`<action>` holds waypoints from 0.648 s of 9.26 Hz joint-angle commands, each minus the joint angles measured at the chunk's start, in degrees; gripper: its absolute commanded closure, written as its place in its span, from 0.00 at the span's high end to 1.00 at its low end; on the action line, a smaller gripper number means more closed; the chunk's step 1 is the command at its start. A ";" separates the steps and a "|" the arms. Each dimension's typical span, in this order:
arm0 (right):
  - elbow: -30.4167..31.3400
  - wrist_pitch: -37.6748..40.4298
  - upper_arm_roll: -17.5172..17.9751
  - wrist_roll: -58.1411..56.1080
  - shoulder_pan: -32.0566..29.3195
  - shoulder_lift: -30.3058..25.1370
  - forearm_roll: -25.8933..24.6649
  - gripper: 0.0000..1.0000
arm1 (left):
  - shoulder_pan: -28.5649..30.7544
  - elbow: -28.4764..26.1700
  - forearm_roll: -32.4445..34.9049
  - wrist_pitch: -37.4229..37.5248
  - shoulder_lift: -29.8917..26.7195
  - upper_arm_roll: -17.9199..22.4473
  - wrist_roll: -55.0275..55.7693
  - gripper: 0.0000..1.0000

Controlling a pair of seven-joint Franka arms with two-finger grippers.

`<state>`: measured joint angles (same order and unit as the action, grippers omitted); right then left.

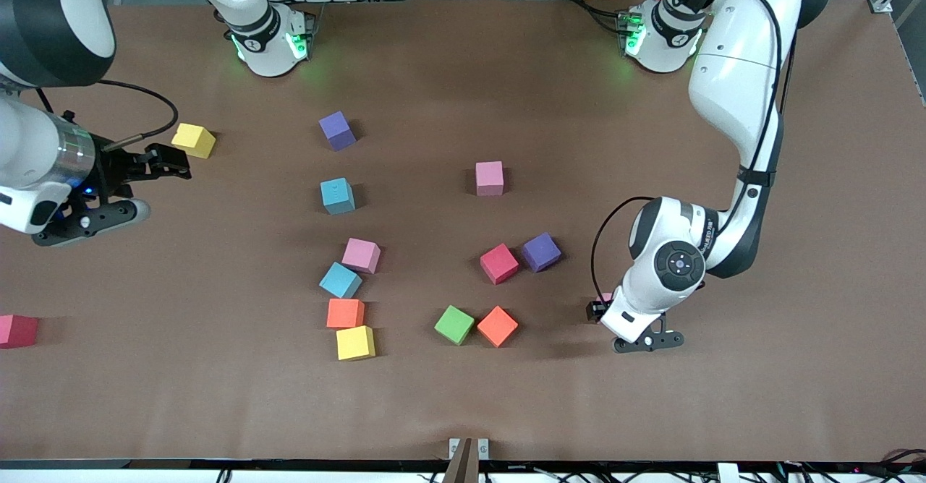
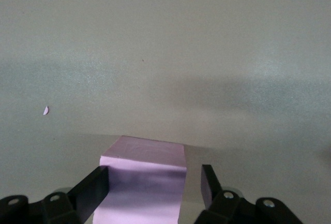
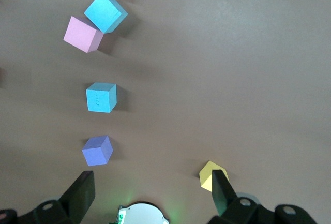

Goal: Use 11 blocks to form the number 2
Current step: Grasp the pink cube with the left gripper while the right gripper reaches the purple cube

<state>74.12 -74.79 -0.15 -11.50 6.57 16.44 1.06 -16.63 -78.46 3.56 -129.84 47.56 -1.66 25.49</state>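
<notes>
With fingers [image 2: 95, 185] parted, straddling a pink cube [image 2: 147, 182] on the table: one pad touching it, the other showing a gap, so not gripping yet. Likely picking this cube up. Needing next: closing the left gripper [image 2: 154, 180] squarely, lifting, carrying toward the loose blocks [image 1: 346, 280] at mid-frame, no 2 forming there yet. Moving with jaws wide: right gripper [image 1: 158, 188], high above the table. Showing that gap only in the left wrist view; showing merely a pink sliver in the front view, low in frame at the left arm's end.
</notes>
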 commanded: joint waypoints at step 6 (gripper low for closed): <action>30.44 -13.08 0.07 10.01 6.60 -13.52 3.78 1.00 | -0.24 1.55 1.45 -0.33 -0.53 0.61 0.97 0.80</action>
<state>98.58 -85.18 0.01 -3.57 11.97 7.33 3.83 -16.52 -77.30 3.56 -130.22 47.63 -1.33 25.48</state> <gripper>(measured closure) 0.000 0.198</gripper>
